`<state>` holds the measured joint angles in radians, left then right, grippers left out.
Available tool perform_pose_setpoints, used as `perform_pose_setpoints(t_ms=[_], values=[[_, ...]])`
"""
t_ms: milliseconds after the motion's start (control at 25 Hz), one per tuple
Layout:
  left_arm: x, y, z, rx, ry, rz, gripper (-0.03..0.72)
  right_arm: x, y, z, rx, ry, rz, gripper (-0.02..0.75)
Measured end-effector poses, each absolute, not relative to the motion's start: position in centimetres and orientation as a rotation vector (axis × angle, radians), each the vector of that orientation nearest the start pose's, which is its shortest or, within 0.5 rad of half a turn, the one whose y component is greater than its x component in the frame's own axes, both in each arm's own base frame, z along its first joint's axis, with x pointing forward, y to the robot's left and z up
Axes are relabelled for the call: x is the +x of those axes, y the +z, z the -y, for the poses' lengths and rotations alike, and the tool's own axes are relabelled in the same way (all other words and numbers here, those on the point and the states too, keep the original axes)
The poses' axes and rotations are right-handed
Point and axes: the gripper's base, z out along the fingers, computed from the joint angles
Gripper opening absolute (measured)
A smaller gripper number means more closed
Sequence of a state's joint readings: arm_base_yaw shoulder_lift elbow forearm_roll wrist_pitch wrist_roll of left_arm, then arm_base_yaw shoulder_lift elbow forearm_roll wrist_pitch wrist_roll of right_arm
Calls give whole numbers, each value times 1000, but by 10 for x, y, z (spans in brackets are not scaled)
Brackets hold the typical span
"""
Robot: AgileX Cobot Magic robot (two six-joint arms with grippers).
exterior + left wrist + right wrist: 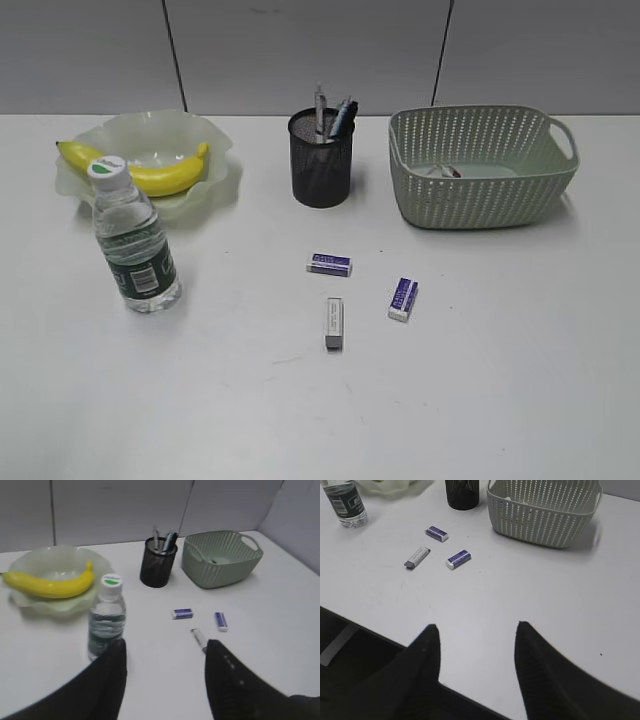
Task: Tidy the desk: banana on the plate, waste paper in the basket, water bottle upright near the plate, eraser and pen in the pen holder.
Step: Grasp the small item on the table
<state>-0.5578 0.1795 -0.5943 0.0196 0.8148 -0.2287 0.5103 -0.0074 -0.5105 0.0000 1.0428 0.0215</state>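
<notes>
**Three erasers lie loose on a table otherwise in order**

A white table (520, 380) carries everything in the scene, seen from the front at a downward slant. At the back right stands the sage-green perforated basket (480, 190), with a scrap of white paper showing a touch of red (445, 171) lying on its floor. At the back left sits the pale green wavy-rimmed plate (215, 175), and the yellow banana (140, 172) rests inside it, its curve opening upward. Just in front of the plate, near its left side, the water bottle (135, 240) stands upright with its white cap on and its dark green label facing the camera. Between plate and basket stands the black mesh pen holder (321, 160), with pens (335, 118) sticking out of its top. In the open middle of the table, in front of the holder, lie three erasers, near one another but apart: a purple-sleeved eraser (329, 264), a second purple-sleeved eraser (403, 299) to its right, and a grey-sleeved eraser (334, 323) nearest the camera. The left gripper (165, 675) hovers above the table with its dark fingers spread and nothing between them. The right gripper (477, 665) hangs over the table's near edge, likewise spread and empty.
</notes>
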Motion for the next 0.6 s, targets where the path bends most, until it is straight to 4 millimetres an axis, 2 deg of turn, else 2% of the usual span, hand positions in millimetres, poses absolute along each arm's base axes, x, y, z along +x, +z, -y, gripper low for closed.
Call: perform_pose_setpoints(t_ms=[160, 360, 480, 600], values=[[70, 340, 52, 317, -627, -1983, 382, -6, 281, 3, -494, 336, -1965, 391], [145, 349, 118, 484, -669, -2142, 382, -6, 281, 3, -495, 335, -1964, 391], [185, 342, 160, 559, -669, -2226, 382, -6, 281, 3, -496, 334, -1964, 391], [218, 329, 203, 628, -669, -2281, 382, -6, 281, 3, -496, 334, -1964, 391]])
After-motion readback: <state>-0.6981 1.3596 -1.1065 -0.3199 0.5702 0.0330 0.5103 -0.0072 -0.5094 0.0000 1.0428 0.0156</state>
